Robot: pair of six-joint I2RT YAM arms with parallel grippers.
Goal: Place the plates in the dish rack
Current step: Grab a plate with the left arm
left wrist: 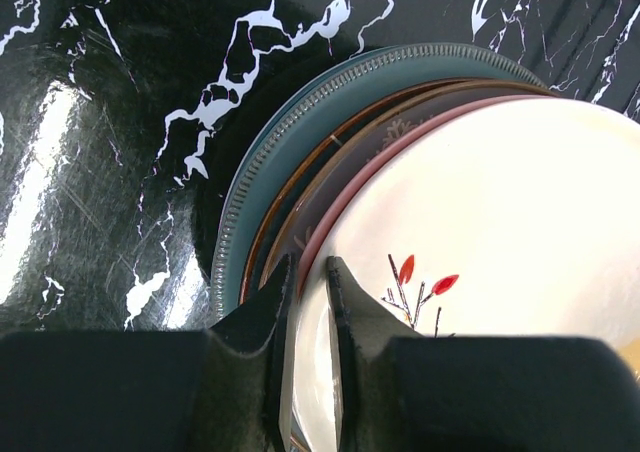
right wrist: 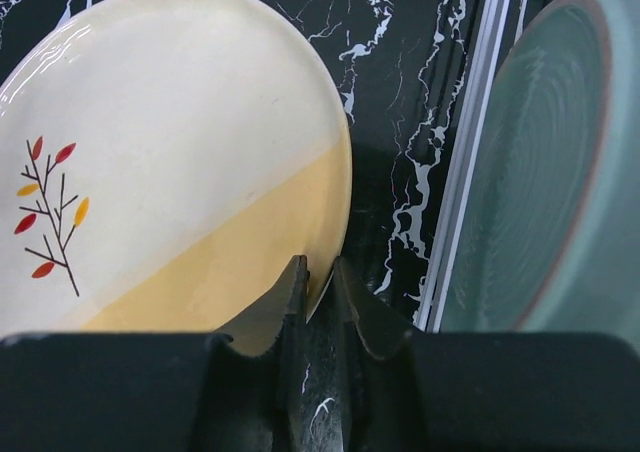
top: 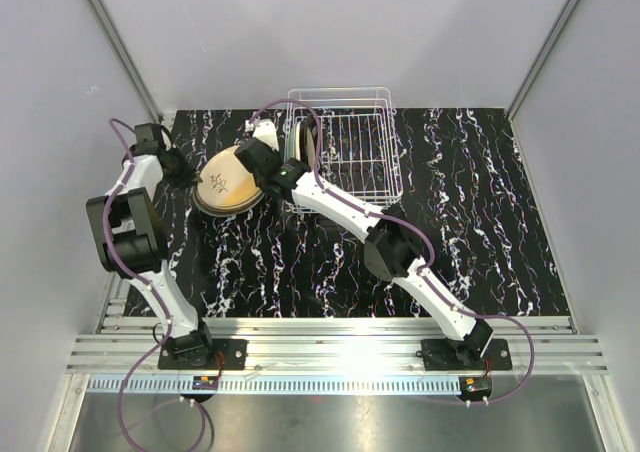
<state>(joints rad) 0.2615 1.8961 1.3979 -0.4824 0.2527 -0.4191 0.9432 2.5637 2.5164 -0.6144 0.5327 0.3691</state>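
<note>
A stack of plates lies left of the white wire dish rack (top: 352, 144). The top plate (top: 225, 180) is cream and yellow with a leaf motif, and it also shows in the left wrist view (left wrist: 500, 202) and the right wrist view (right wrist: 170, 142). Under it I see a pink rim (left wrist: 345, 184), a brown rim and a dark ribbed plate (left wrist: 300, 112). My left gripper (top: 195, 175) (left wrist: 310, 264) is shut on the top plate's left rim. My right gripper (top: 258, 165) (right wrist: 318, 264) is shut on its right rim. A pale green plate (top: 300, 140) (right wrist: 560, 162) stands on edge in the rack's left end.
The rack's white wire wall (right wrist: 470, 152) runs just right of my right gripper. Grey enclosure walls stand behind and beside the black marbled table (top: 470, 212). More plates stand just right of the pale green one, and the rack's other slots hold nothing.
</note>
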